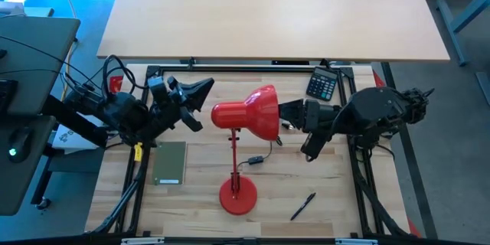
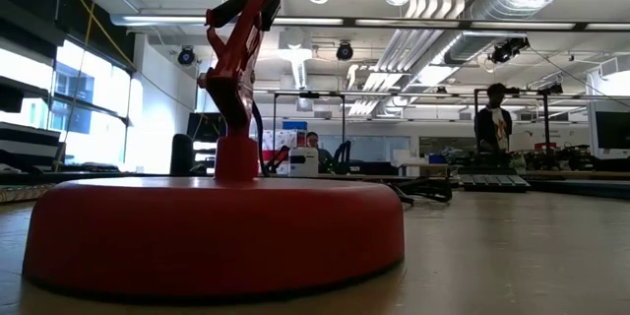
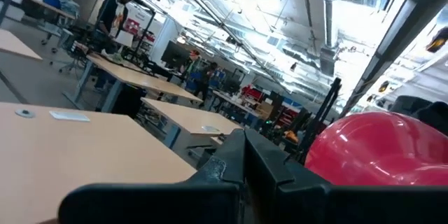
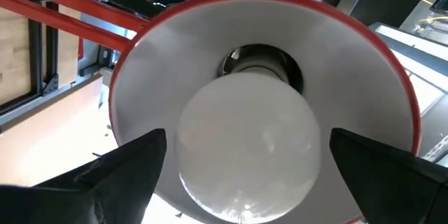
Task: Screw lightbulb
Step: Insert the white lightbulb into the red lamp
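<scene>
The small white rounded lightbulb (image 4: pixel 245 147) sits in the socket inside the glossy red metal lamp shade (image 1: pixel 256 112), base inward. The right gripper (image 4: pixel 245 164), at the shade's 3 o'clock mouth, stands with fingers spread wide either side of the bulb (not touching it). The left gripper (image 1: pixel 200 92), at the shade's 9 o'clock, is clenched on nothing.

White lightbulb (image 4: pixel 245 147) seated inside red shade (image 4: pixel 350 56)

The lightbulb (image 4: pixel 246 147) base is hidden in the red lamp shade (image 4: pixel 364 56); the bulb's lower curve is cut off.
</scene>
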You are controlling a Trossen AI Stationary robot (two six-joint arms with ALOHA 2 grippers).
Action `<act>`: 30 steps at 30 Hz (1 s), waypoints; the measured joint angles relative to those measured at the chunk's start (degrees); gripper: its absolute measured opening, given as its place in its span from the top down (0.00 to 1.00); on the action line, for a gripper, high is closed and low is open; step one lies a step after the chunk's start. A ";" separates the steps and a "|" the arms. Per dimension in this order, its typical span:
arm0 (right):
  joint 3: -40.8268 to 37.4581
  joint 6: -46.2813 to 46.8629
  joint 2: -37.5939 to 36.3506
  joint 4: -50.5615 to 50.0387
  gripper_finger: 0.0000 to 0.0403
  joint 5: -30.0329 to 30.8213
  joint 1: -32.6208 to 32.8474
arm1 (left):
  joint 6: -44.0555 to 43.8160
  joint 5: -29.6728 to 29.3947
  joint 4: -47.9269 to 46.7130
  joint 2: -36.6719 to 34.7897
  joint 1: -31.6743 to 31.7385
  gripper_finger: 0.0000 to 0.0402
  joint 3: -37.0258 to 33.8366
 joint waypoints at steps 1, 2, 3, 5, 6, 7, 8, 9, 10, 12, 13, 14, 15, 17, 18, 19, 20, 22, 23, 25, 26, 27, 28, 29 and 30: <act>0.00 0.44 0.00 0.00 0.01 0.00 0.00 | -0.20 0.00 -0.02 0.00 0.00 1.00 0.00; 0.00 1.26 0.00 -0.02 0.01 0.00 0.00 | -0.36 0.00 -0.05 0.00 0.00 1.00 0.00; 0.00 2.41 0.00 -0.02 0.01 0.00 0.00 | -0.47 0.01 -0.06 0.00 0.00 1.00 0.00; 0.00 3.88 0.00 -0.02 0.01 0.00 0.00 | -0.47 0.00 -0.04 0.00 0.00 1.00 0.00; 0.00 4.36 0.00 -0.02 0.01 -0.04 0.04 | -0.47 0.00 -0.02 0.00 0.00 1.00 0.00; 0.00 5.02 0.00 -0.02 0.01 -0.04 0.09 | -0.47 0.00 -0.04 0.00 0.00 1.00 0.00; 0.00 5.79 0.00 -0.02 0.01 -0.04 0.09 | -0.47 0.03 -0.04 0.00 0.00 1.00 0.00; 0.00 6.92 0.00 -0.02 0.01 -0.04 0.11 | -0.47 0.07 -0.07 0.00 0.00 1.00 0.00; 0.00 8.32 0.00 -0.02 0.01 -0.07 0.11 | -0.47 0.09 -0.05 0.00 0.00 1.00 0.00; 0.00 12.23 0.00 -0.02 0.01 -0.01 0.09 | -0.48 0.09 -0.04 0.00 0.00 1.00 0.00; 0.00 14.19 0.00 -0.02 0.01 0.01 0.09 | -0.49 0.08 -0.04 0.00 0.00 1.00 0.00; 0.00 16.22 0.00 -0.02 0.01 0.06 0.09 | -0.48 0.09 -0.06 0.00 0.00 1.00 0.00; 0.00 17.88 0.00 -0.02 0.01 0.05 0.09 | -0.47 0.10 -0.07 0.00 0.00 1.00 0.00; 0.00 20.64 0.00 -0.02 0.01 0.07 0.09 | -0.47 0.11 -0.04 0.00 0.00 1.00 0.00; 0.00 21.93 0.00 -0.02 0.01 0.08 0.09 | -0.47 0.11 -0.04 0.00 0.00 1.00 0.00; 0.00 23.33 0.00 -0.02 0.01 0.10 0.09 | -0.50 0.13 -0.06 0.00 0.00 1.00 0.00; 0.00 24.92 0.00 -0.02 0.01 0.14 0.09 | -0.50 0.15 -0.07 0.00 0.00 1.00 0.00; 0.00 28.20 0.00 -0.02 0.01 0.24 0.09 | -0.50 0.19 -0.07 0.00 0.00 1.00 0.00; 0.00 29.79 0.00 -0.02 0.01 0.24 0.09 | -0.50 0.25 -0.07 0.00 0.00 1.00 0.00; 0.00 32.75 0.00 -0.02 0.01 0.23 0.09 | -0.50 0.47 -0.07 0.00 0.00 1.00 0.00; -0.02 34.08 -0.06 -0.03 0.01 0.21 0.10 | -0.50 0.48 -0.08 0.00 0.00 1.00 0.00; -0.02 35.54 -0.12 -0.07 0.01 0.00 0.09 | -0.50 0.48 -0.08 0.00 0.00 1.00 0.00; -0.02 36.93 -0.34 -0.10 0.01 -0.32 0.09 | -0.50 0.50 -0.07 0.00 0.00 1.00 0.00; -0.02 38.29 -0.64 -0.40 0.01 -1.10 0.11 | -0.50 0.50 -0.07 0.00 0.00 1.00 0.00; -0.02 39.66 -1.05 -0.79 0.01 -1.95 0.11 | -0.50 0.50 -0.07 0.00 0.00 1.00 0.00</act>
